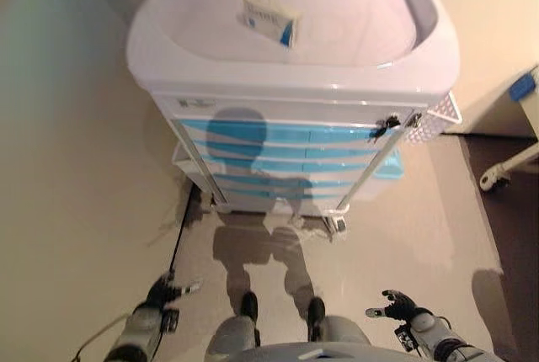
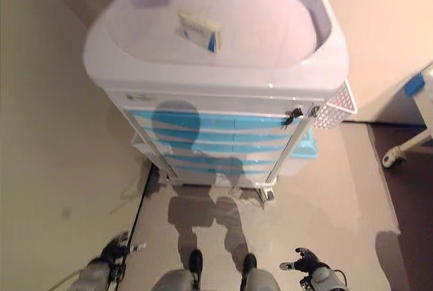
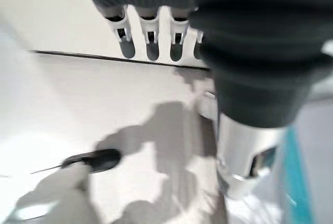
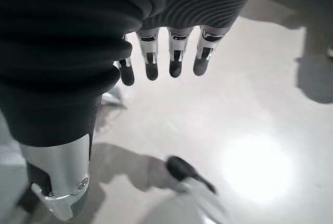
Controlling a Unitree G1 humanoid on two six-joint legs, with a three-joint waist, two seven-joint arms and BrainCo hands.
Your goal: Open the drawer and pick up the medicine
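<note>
A white medical cart (image 1: 295, 80) with several blue drawers (image 1: 286, 135) stands ahead of me; all drawers look closed. A small white and blue medicine box (image 1: 269, 18) lies in the tray on top of the cart. My left hand (image 1: 162, 293) hangs low at the lower left, far from the cart, fingers straight and empty (image 3: 151, 31). My right hand (image 1: 400, 305) hangs low at the lower right, also open and empty (image 4: 174, 52).
A white wire basket (image 1: 442, 118) hangs on the cart's right side. A wall runs along the left. A white wheeled stand with a blue part (image 1: 515, 126) is at the far right. Bare floor (image 1: 404, 227) lies between me and the cart.
</note>
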